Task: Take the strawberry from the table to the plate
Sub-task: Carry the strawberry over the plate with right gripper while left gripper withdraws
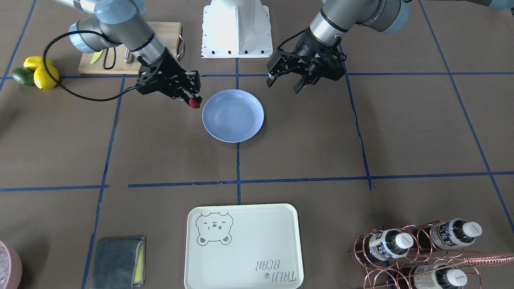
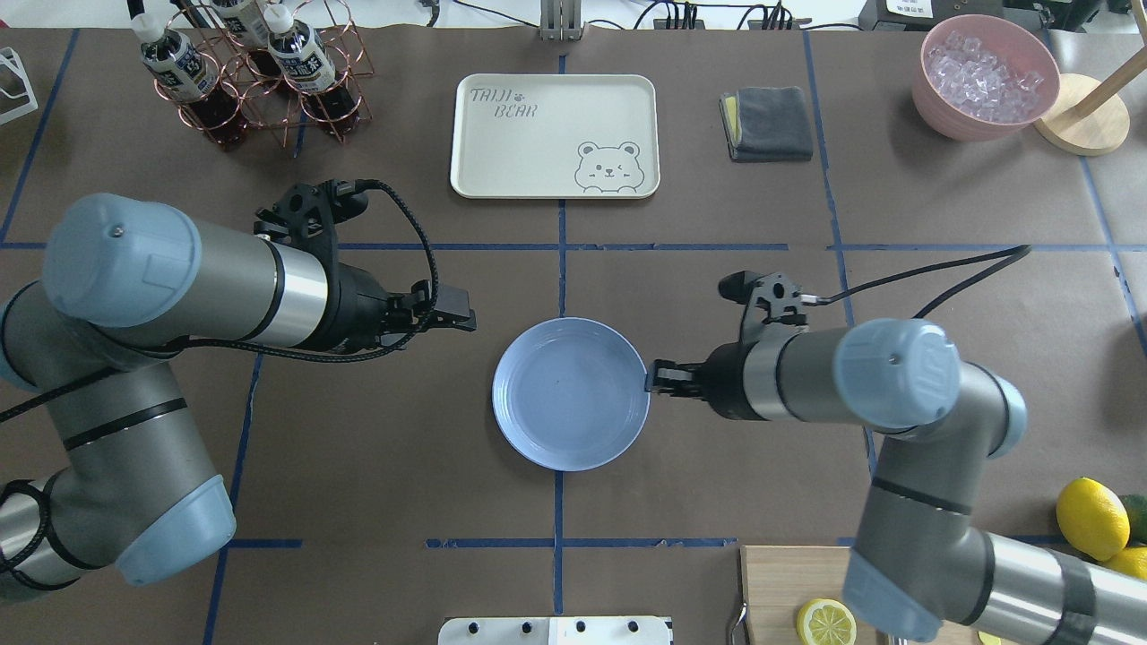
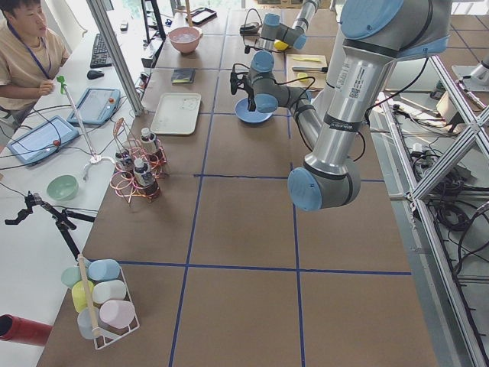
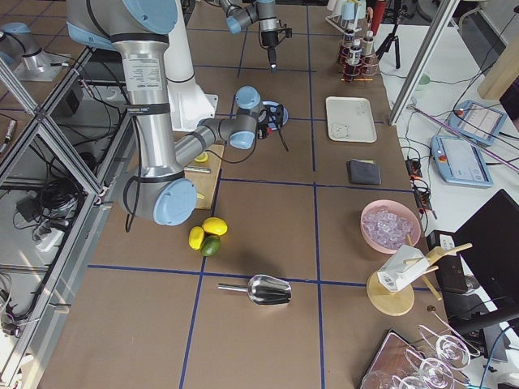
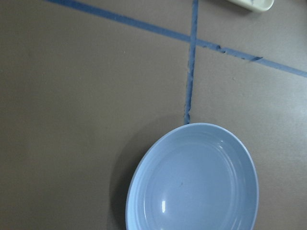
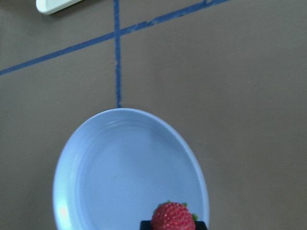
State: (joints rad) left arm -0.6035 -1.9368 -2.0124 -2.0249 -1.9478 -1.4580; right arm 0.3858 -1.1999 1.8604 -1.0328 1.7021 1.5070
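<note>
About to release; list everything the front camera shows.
table: 1, brown, taped grid
plate: 1, light blue, centre
strawberry: 1, red, in the right gripper by the plate's rim
tray: 1, cream, opposite the robot
cutting board: 1, wooden, robot's side
lemons: 2, yellow, beside the cutting board
avocado: 1, green, against the lemons
cloth: 1, grey, beside the tray
bottles: 3, white-capped, robot's left, far side
bowl: 1, pink, cut off at corner
right gripper: 1, black, shut on the strawberry
left gripper: 1, black, open
</note>
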